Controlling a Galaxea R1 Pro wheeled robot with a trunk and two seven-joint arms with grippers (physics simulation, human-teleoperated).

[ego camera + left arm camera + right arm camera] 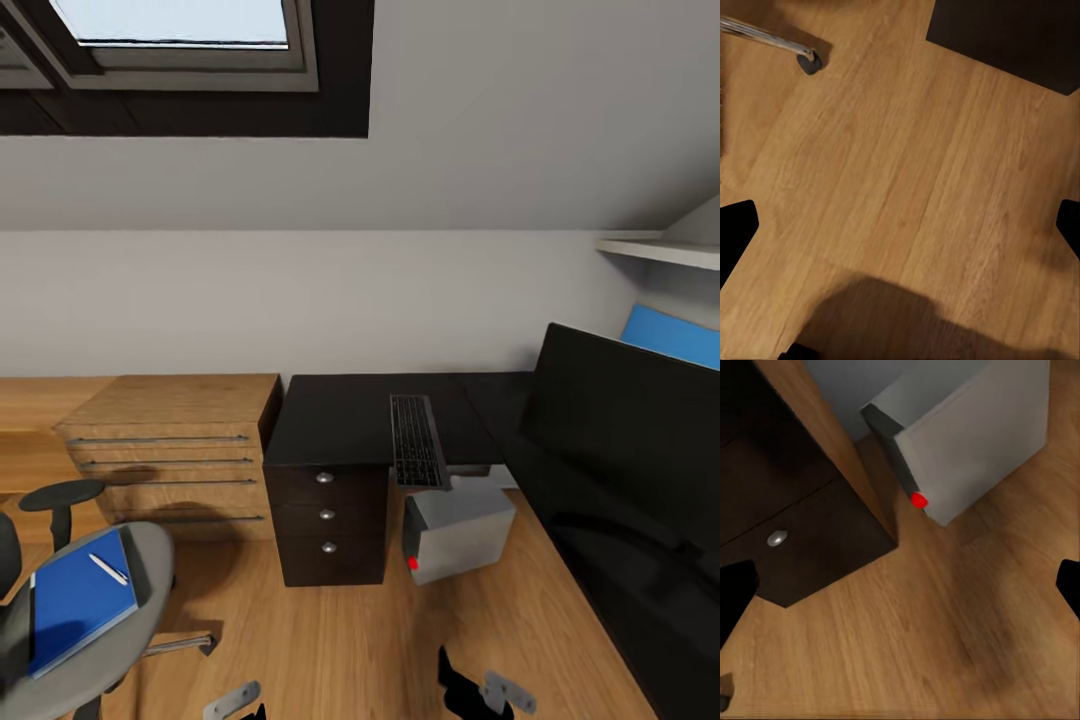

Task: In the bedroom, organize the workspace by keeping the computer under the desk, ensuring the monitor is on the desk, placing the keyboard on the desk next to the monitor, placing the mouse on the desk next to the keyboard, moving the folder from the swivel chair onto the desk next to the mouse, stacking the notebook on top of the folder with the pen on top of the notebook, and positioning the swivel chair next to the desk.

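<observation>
Beside the desk [345, 420], its black three-drawer unit [327, 520] taken as landmark:

- Keyboard [415, 440]: laid on the desktop, just right of the unit.
- Computer [458, 530]: stood on the floor right of the unit, only partly beneath the desktop.
- Monitor [620, 420]: set further right.
- Swivel chair [95, 600]: left of the unit, well apart; folder [78, 600] carried on its seat, pen [108, 569] laid on the folder.
- Left gripper [900, 225], right gripper [900, 585]: jaws spread wide, nothing held.

Step judged: fetching the folder. The pen is best lifted first, lest it roll off.
</observation>
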